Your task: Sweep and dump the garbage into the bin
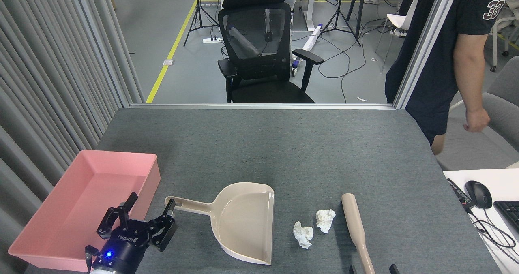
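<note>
Far half of the surface (259,144) lay bare. Bin (87,172) sat at the near-left edge, nothing inside. Garbage wads (303,234) (325,219) lay near the front edge, between dustpan (243,221) and brush handle (357,229), whose long axis ran front-to-back. Left pincer (140,217) spread, holding nothing. Right pincer (371,269): only fingertips visible, state unreadable.

Left claw (140,217) open; right claw's fingertips (392,269) barely visible.

Left gripper (142,217): black linkage fingers, white ROBOTIQ lettering on black body, blue LED lit, small cable plug at side. Right gripper (371,268): only two black fingertips show.
</note>
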Controlling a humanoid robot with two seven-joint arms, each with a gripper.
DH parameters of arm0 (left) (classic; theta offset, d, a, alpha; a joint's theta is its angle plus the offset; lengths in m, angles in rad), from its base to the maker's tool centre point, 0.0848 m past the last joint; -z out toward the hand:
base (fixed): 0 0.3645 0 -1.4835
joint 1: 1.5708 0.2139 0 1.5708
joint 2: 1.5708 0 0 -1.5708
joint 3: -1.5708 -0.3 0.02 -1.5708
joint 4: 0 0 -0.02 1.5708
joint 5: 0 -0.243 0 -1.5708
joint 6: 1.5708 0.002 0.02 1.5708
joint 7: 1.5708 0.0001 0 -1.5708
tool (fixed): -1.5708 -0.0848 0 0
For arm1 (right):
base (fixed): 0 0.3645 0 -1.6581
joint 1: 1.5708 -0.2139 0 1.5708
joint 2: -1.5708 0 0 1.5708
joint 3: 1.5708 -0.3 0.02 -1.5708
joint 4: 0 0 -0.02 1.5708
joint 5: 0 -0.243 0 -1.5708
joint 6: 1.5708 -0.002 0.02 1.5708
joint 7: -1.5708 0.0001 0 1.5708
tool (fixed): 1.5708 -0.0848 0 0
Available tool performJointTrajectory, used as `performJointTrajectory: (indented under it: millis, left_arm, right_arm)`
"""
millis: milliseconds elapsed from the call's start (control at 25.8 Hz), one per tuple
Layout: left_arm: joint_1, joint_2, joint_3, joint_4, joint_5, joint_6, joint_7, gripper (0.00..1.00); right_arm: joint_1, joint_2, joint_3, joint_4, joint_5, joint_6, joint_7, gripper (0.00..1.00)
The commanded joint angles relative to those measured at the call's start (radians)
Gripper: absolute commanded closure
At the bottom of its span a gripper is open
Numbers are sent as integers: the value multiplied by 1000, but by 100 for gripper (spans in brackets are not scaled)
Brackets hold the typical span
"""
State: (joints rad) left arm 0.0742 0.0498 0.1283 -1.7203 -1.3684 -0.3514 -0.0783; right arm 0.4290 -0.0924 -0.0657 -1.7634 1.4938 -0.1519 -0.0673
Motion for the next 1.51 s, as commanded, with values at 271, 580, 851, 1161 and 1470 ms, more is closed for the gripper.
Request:
performJointTrajectory:
  millis: [271, 580, 851, 1161, 1470]
  left_arm:
    - [3, -1, -6, 4, -1, -1, 6, 1]
    - [22, -4, -7, 27, -3, -1, 19, 1]
    - [26, -19, -7, 21, -6, -3, 17, 1]
    - [30, -21, -7, 19, -6, -3, 17, 1]
    - [30, -18, -6, 21, -6, -3, 17, 1]
  right_arm:
    - [8, 5, -2, 42, 46, 0, 0, 2]
    - [-4, 8, -2, 71, 46, -1, 1, 2]
    - [-10, 10, -2, 85, 42, -1, 3, 2]
    - [-12, 3, -3, 85, 45, -1, 3, 2]
    - [-38, -4, -2, 87, 48, -1, 3, 2]
